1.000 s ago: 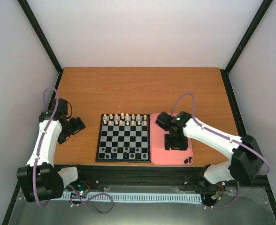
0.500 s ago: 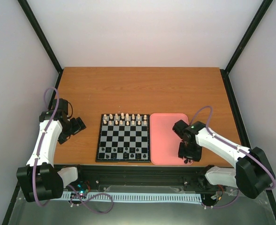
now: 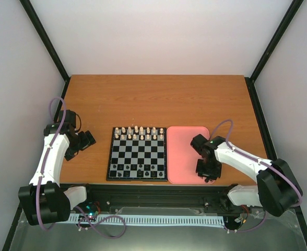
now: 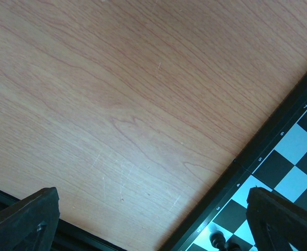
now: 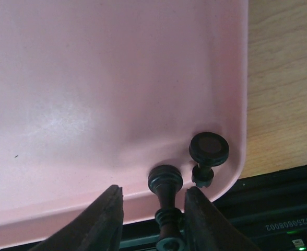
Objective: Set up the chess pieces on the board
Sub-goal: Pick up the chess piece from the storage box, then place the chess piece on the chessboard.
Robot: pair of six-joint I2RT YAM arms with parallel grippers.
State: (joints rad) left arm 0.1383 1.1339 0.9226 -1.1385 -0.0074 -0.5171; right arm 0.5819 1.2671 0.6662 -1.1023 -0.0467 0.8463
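at the near right corner of the pink tray (image 5: 91, 78), the right tool (image 5: 153, 209) has come down and narrowed astride a toppled black chess piece (image 5: 165, 180), not yet pinching it, ready for pickup; the left tool (image 4: 153, 219) hangs wide apart.

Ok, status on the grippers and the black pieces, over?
Left gripper open over table, left of the board. Right gripper straddling one black piece in pink tray corner, not clamped. Second piece close beside.
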